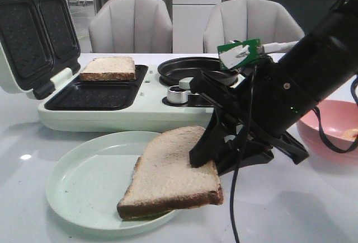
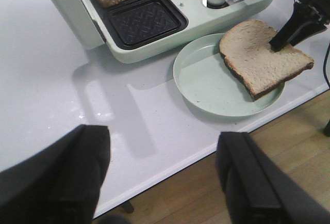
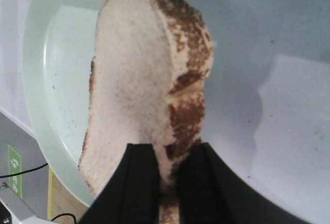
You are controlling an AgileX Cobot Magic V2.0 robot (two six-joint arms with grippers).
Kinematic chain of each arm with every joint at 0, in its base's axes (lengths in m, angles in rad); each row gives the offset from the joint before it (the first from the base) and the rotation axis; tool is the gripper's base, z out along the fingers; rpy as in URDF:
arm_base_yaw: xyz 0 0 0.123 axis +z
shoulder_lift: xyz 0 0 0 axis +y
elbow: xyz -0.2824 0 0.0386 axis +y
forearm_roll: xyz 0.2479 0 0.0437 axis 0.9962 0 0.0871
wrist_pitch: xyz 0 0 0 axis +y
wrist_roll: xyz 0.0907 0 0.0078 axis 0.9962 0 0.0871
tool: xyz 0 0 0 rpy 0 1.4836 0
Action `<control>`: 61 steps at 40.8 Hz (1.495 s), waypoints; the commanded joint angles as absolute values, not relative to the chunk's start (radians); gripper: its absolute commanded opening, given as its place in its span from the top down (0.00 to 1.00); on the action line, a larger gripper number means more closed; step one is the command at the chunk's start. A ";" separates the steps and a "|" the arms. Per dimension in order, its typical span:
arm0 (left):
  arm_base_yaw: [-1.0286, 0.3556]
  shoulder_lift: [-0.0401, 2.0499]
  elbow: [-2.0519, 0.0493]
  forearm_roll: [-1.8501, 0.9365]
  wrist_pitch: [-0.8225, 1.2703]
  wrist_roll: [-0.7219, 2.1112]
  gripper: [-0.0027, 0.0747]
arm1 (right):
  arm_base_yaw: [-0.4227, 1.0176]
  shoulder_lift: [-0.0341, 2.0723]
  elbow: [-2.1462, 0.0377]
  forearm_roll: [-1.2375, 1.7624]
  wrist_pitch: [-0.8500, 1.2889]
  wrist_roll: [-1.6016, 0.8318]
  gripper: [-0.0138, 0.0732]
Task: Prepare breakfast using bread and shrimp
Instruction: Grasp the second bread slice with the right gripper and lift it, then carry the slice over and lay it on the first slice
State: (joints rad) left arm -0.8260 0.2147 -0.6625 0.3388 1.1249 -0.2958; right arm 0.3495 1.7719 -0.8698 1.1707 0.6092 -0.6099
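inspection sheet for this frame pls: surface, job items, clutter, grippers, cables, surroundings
Surface: white table, no spills seen.
Job's things: one bread slice in the sandwich maker's rear tray; second bread slice pinched at its edge, tilted over the green plate. Shrimp: nothing seen.
Clutter: pink bowl at right.
Grippers: right gripper shut on the slice; left gripper open, holding nothing.
Cables: black cable hanging from the right arm.
Surroundings: two grey chairs behind.
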 commanded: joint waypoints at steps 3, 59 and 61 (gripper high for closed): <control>-0.835 0.229 -0.687 0.360 1.061 -0.298 0.32 | 0.351 1.691 -0.895 1.197 0.650 -0.620 0.76; -0.835 0.229 -0.687 0.365 1.059 -0.298 0.32 | 0.438 2.135 -1.733 1.426 0.662 -0.620 0.50; -0.835 0.229 -0.687 0.366 1.059 -0.298 0.32 | 0.439 2.142 -1.733 1.425 0.658 -0.620 0.40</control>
